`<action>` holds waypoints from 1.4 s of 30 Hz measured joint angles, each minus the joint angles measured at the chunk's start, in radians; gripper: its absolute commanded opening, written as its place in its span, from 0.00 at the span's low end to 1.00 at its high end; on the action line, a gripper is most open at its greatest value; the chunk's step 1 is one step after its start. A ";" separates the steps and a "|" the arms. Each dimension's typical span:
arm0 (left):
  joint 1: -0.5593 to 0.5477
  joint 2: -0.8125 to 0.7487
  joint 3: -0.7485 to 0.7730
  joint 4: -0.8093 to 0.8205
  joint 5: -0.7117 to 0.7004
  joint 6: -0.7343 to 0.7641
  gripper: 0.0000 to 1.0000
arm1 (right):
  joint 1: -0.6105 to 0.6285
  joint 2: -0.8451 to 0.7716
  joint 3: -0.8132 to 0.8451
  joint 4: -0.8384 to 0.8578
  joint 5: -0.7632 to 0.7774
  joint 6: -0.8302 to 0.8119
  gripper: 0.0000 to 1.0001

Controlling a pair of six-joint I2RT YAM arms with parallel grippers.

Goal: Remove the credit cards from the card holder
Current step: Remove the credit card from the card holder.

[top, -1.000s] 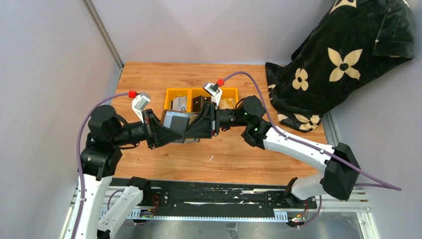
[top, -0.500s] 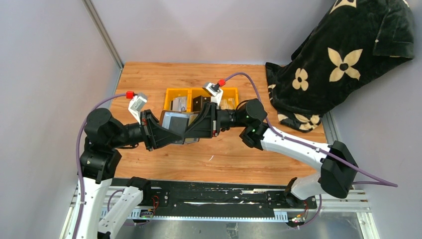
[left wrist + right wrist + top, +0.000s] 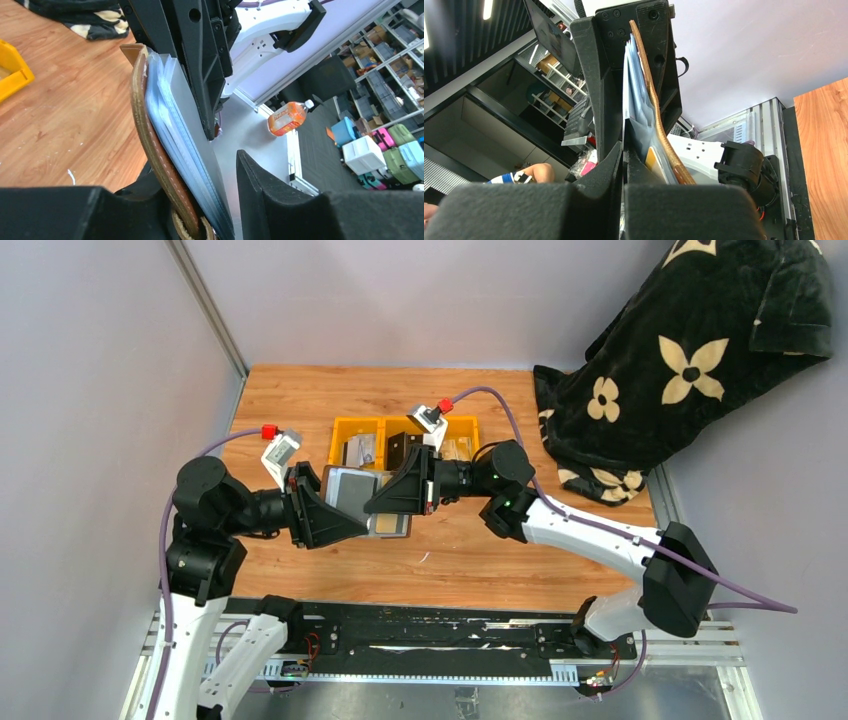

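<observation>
- The worktop (image 3: 300, 400) carries the yellow bins (image 3: 350, 426) at its far middle. The card holder (image 3: 352, 490) is judged to be held clear of it, just near of the bins, between the two arms.
- The card holder is judged light and floppy. Its brown leather cover bends at the fold, so it is best held by the leather edge, with the inner leaves left free.
- The left gripper (image 3: 200, 195) has its jaws standing apart around the holder's left end. A strip of background is seen beside one finger, so whether the holder is pinched cannot be told.
- The right gripper (image 3: 624, 150) has its jaws clenched on a thin grey leaf (image 3: 625, 90). Whether that is a card or the holder's lining cannot be told.
- The credit cards are judged stiff, thin and slick, best pinched flat at an exposed short edge and drawn straight out.
- The right wrist view and the top view show a tan card (image 3: 650, 156) sitting in the pocket.
- Both wrist views show the clear sleeves (image 3: 165, 115) fanned against the leather.
- The top view gives the holder's place and its open face.
</observation>
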 measured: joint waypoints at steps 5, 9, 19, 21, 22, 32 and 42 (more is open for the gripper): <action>0.000 0.009 0.000 0.021 0.004 -0.045 0.24 | 0.000 -0.019 -0.012 0.006 0.010 -0.002 0.00; 0.000 0.022 0.000 0.031 0.011 -0.068 0.20 | 0.000 -0.047 -0.044 0.013 0.023 -0.010 0.00; 0.000 0.040 0.000 0.062 0.027 -0.118 0.19 | 0.000 -0.120 -0.127 0.014 0.042 -0.035 0.00; 0.000 0.040 0.000 0.076 0.029 -0.127 0.14 | 0.000 -0.130 -0.127 0.005 0.042 -0.045 0.00; -0.001 0.040 0.000 0.080 0.029 -0.129 0.11 | 0.000 -0.132 -0.127 0.004 0.041 -0.048 0.04; -0.002 0.039 0.001 0.082 -0.002 -0.100 0.00 | 0.001 -0.121 -0.126 0.033 0.048 -0.029 0.26; -0.002 0.039 0.008 0.037 -0.029 -0.044 0.03 | -0.018 -0.079 -0.135 0.097 0.076 0.023 0.00</action>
